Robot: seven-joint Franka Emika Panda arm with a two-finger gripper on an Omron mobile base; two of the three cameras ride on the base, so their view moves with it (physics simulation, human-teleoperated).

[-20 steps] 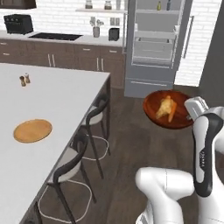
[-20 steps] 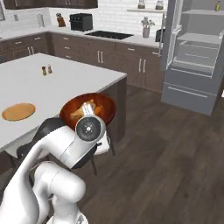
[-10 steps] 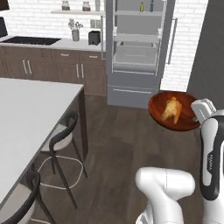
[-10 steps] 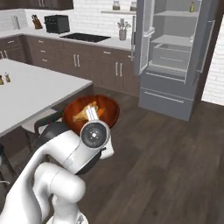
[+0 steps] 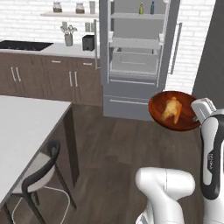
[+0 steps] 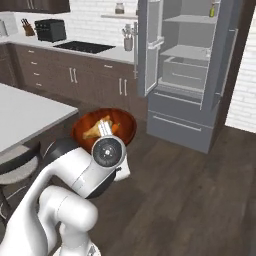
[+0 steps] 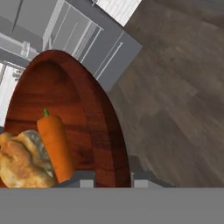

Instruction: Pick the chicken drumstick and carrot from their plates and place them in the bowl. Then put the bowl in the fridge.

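Legible text: none. Arm link, left base view: a small dark vertical marking, too small and blurred to read. Bottles on the fridge's top shelf: no readable labels. Jars on the wall shelf: no readable labels. No numbers, brands or signs elsewhere.

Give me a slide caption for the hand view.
Gripper clamps the bowl rim, carrot beside chicken drumstick inside, fridge ahead.
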